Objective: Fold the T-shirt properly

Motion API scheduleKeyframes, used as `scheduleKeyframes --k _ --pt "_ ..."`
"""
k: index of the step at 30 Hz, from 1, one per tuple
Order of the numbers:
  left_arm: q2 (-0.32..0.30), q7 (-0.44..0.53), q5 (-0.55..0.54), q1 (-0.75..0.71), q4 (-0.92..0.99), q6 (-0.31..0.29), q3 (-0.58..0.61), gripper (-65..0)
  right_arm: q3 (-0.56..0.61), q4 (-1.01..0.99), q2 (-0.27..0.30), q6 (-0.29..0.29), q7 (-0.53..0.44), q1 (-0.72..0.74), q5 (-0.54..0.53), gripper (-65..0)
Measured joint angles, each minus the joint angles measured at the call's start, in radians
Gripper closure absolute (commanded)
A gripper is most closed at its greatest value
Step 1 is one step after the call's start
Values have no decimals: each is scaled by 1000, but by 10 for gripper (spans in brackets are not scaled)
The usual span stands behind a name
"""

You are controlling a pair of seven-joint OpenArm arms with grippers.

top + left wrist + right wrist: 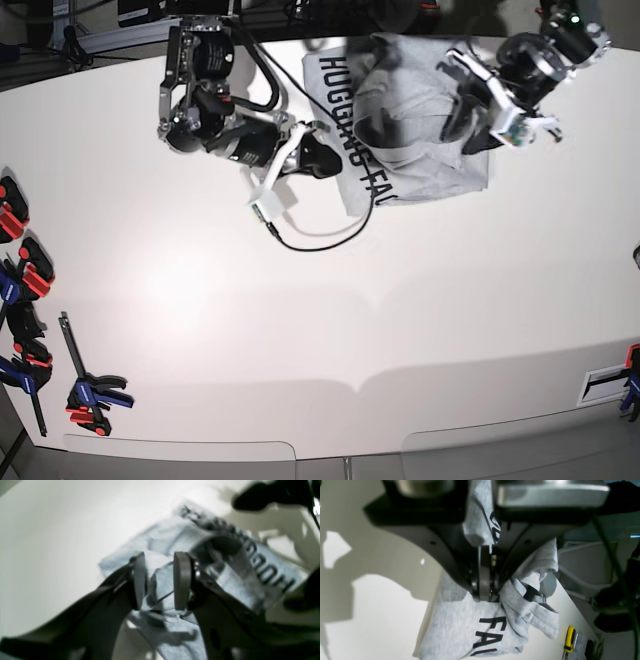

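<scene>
The light grey T-shirt (420,120) lies bunched and partly folded at the far middle of the white table (300,330), black lettering facing up. My right gripper (485,585) is shut on nothing, above the table by the T-shirt's edge near the letters; in the base view it sits at the shirt's left side (322,160). My left gripper (161,580) stands open, its grey pads (182,580) apart with loose T-shirt cloth (165,537) lying well below them. In the base view it is over the shirt's right side (472,112).
Red, blue and black clamps (20,270) lie along the table's left edge, one more (95,392) near the front left. A black cable (310,235) hangs in a loop in the air from the right gripper. A yellow-handled tool (570,638) lies beyond the shirt.
</scene>
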State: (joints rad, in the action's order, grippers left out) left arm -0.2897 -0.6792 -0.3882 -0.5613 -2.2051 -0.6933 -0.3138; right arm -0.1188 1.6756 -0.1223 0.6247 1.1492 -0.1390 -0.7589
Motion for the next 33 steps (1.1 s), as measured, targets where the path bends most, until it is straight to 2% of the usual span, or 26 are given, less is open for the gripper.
scheduleKeyframes --k 6,10,12,18,23,26,28,30,33 --pt "-90 110 270 -1 0 -3 179 -235 0 0 1 0 -3 0 0 0" --pt "-147 134 401 2 2 80 273 -235 0 0 0 0 -3 0 -1 0" --pt "-161 153 444 11 6 102 296 -235 13 0 3 0 -2 0 -1 0" --pt "-173 163 423 88 128 116 301 -235 113 0 3 1 0 1 8 0" --pt "-173 159 422 130 188 116 307 -233 186 0 3 0 -17 3 115 0" --pt "-173 163 422 132 188 117 307 -213 189 0 -12 -18 -45 3 185 0" --pt "-173 163 422 132 189 117 307 -204 189 0 -18 -21 -52 3 193 0" --pt "-173 163 423 132 192 164 307 -204 189 0 -23 -22 -51 3 206 0" --pt "-173 160 461 142 197 195 307 -207 189 0 -22 -23 -52 3 206 0"
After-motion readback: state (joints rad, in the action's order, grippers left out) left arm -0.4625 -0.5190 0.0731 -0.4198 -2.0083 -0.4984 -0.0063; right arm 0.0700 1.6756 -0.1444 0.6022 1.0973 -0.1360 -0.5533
